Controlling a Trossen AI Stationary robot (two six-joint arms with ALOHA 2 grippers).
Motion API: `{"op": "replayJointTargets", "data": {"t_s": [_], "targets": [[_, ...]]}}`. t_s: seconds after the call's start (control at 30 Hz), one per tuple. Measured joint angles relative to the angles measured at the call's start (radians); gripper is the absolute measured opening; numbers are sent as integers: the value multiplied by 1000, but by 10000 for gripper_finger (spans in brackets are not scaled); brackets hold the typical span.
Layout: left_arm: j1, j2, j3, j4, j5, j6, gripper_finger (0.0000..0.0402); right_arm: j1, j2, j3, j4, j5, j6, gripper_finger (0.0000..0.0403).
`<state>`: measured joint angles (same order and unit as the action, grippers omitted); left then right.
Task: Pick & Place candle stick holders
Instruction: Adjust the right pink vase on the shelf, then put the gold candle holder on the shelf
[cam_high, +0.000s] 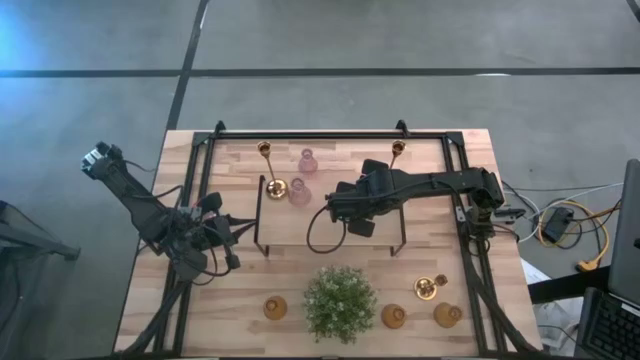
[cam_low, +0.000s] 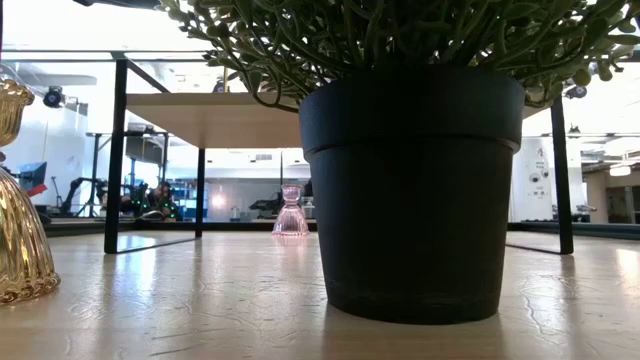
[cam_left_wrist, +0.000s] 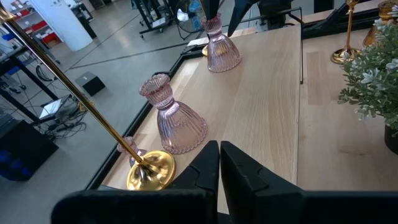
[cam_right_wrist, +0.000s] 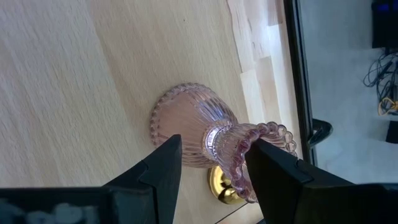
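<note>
My right gripper (cam_high: 328, 207) is open beside a pink glass holder (cam_high: 299, 192) that stands on its wide base. In the right wrist view its two fingers (cam_right_wrist: 163, 169) stand on either side of the holder's neck (cam_right_wrist: 222, 144), with a gap showing. A brass stick (cam_high: 275, 187) stands right next to this holder. A second pink holder (cam_high: 308, 160) and one more brass stick (cam_high: 266, 150) (cam_high: 398, 148) stand near the far edge. Three amber holders (cam_high: 275, 307) (cam_high: 393, 316) (cam_high: 447, 315) and a brass holder (cam_high: 430, 288) stand near the front. My left gripper (cam_high: 232, 238) is shut and empty at the left (cam_left_wrist: 219, 168).
A bushy green plant (cam_high: 340, 303) in a black pot (cam_low: 410, 190) stands at the front middle. A black-framed stand with a wooden top (cam_low: 210, 115) stands mid-table. Black rails (cam_high: 200, 200) run along the table's left, far and right sides.
</note>
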<state>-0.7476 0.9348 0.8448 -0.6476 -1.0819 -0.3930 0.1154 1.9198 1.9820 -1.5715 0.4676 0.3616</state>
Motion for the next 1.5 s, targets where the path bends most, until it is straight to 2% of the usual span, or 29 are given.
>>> {"op": "replayJointTargets", "data": {"t_s": [0.23, 0.53, 1.0, 1.5], "targets": [[0, 0, 0, 0, 0, 0, 21, 0, 0, 8, 1, 2, -2, 165], [0, 0, 0, 0, 0, 0, 21, 0, 0, 9, 0, 19, 1, 140], [0, 0, 0, 0, 0, 0, 21, 14, -3, 51, 1, 45, -20, 177], [0, 0, 0, 0, 0, 0, 21, 24, -26, 54, 1, 82, -22, 180]]}}
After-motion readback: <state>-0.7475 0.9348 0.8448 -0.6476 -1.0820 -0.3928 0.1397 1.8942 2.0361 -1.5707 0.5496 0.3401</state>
